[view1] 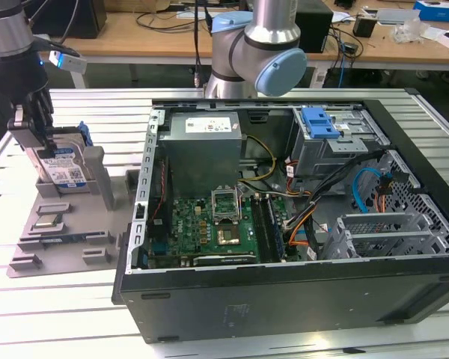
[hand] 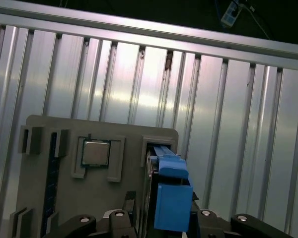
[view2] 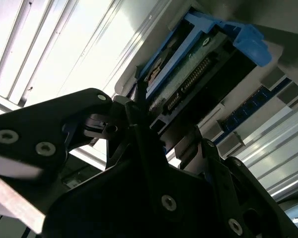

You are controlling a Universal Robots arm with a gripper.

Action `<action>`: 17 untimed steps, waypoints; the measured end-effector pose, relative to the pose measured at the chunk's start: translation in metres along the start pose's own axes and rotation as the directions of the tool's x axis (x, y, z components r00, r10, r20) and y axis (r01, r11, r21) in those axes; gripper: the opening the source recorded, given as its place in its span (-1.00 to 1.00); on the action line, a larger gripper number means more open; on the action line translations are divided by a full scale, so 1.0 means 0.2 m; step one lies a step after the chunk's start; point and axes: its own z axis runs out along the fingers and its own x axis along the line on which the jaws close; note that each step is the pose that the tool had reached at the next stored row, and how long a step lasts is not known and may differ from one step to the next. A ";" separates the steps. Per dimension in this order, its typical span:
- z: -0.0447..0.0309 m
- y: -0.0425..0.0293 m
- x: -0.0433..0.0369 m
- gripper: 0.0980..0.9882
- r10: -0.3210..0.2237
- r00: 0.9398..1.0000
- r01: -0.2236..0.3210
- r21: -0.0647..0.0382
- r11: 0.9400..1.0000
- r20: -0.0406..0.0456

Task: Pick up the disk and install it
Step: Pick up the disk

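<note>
The disk (view1: pixel 66 173) stands on edge in a slot of a grey holder (view1: pixel 60 247) at the exterior view's left, its white-and-blue label facing the camera and blue rails along its sides. My gripper (view1: pixel 45 146) comes down over its upper edge with a black finger on each face, not yet shut on the disk, which still sits in the slot. In the first wrist view the disk's blue rail (hand: pixel 171 198) lies between the gripper (hand: pixel 165 223) fingers. The second wrist view shows the disk's circuit-board side (view2: pixel 188 84) between the open gripper (view2: pixel 166 134) fingers.
An open computer case (view1: pixel 284 307) lies on the ribbed metal table to the exterior view's right, with a motherboard (view1: pixel 209 224), a grey power supply box (view1: pixel 202 134) and a blue-tabbed drive bay (view1: pixel 318 123). The holder also carries a processor chip (hand: pixel 95 152). The arm's base (view1: pixel 247 52) stands behind the case.
</note>
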 end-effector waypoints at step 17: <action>0.003 0.000 0.000 -0.37 0.025 1.000 -0.025 0.000 1.000 0.001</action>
